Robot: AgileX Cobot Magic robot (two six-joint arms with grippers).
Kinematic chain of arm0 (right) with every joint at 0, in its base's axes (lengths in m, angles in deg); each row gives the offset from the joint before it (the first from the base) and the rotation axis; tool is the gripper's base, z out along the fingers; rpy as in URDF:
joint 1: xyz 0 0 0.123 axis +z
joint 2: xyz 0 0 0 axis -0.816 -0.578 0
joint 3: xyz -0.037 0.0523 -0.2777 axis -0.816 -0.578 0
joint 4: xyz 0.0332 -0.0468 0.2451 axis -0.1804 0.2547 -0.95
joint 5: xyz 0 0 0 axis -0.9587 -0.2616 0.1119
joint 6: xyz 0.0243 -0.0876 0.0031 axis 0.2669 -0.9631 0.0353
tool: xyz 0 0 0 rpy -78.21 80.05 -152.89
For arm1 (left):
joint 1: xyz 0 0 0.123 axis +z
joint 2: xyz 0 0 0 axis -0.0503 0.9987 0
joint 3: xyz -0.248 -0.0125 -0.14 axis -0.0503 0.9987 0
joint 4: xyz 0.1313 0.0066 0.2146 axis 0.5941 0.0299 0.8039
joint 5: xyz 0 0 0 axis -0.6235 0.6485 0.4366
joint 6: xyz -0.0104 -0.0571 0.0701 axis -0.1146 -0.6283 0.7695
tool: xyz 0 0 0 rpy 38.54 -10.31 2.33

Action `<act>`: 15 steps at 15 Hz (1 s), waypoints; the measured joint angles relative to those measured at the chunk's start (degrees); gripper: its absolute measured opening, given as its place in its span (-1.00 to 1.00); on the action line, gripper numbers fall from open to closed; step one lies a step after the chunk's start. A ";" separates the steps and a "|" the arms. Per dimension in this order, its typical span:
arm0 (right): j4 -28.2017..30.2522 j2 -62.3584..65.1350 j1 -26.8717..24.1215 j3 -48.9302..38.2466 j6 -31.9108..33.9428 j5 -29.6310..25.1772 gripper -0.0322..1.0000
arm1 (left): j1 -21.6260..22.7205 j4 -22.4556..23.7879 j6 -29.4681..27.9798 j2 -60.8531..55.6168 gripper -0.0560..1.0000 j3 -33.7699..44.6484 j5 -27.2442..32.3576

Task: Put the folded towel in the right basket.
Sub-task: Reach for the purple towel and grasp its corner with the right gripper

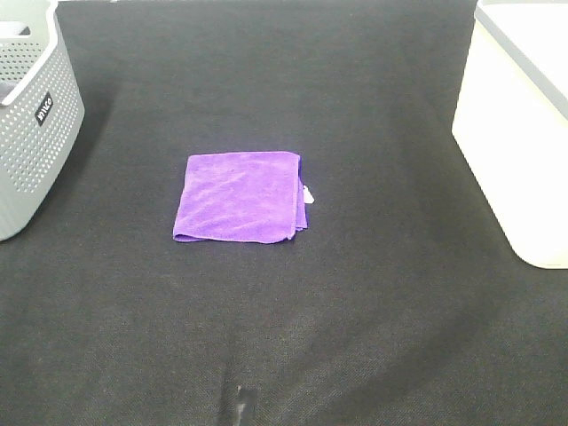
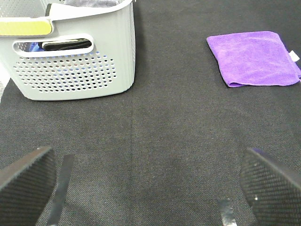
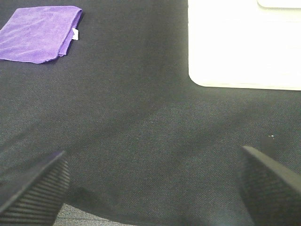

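Left of right basket (image 1: pixel 506 160), folded towel (image 1: pixel 240 197) lies tag-edge toward it; left claw (image 2: pixel 150 188) and right claw (image 3: pixel 155 188) gape.

Left wrist camera: left gripper (image 2: pixel 148 183) low over the table (image 2: pixel 169 127), grey basket (image 2: pixel 70 75) and folded towel (image 2: pixel 254 57) beyond it.
The two black textured fingers (image 2: pixel 26 181) are spread wide with only bare dark table between them, gripping nothing. The grey basket stands upright on the table; its wall is perforated with rows of small holes and has a handle slot through which something dark and a bit of blue show. The folded towel is purple and lies flat, well apart from the basket, with a small white tag (image 2: pixel 294 55) at one edge. Neither object touches the fingers.
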 joint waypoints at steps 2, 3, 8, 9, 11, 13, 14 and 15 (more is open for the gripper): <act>0.00 0.00 0.00 0.00 0.00 0.00 0.81 | 0.00 0.00 0.00 0.00 0.98 0.00 0.00; 0.00 0.00 0.00 0.00 0.00 0.00 0.81 | 0.00 0.00 0.00 0.00 0.98 0.00 0.00; 0.00 0.00 0.00 0.00 0.00 0.00 0.81 | 0.00 0.00 0.00 0.00 0.98 0.00 0.00; 0.00 0.00 0.00 0.00 0.00 0.00 0.81 | 0.00 0.00 0.00 0.00 0.98 0.00 0.00; 0.00 0.00 0.00 0.00 0.00 0.00 0.81 | 0.00 0.00 0.00 0.00 0.98 0.00 0.00; 0.00 0.00 0.00 0.00 0.00 0.00 0.81 | 0.00 0.00 0.00 0.00 0.98 0.00 0.00; 0.00 0.00 0.00 0.00 0.00 0.00 0.81 | 0.00 0.00 0.00 0.00 0.98 0.00 0.00; 0.00 0.00 0.00 0.00 0.00 0.00 0.81 | 0.00 0.00 0.00 0.00 0.98 0.00 0.00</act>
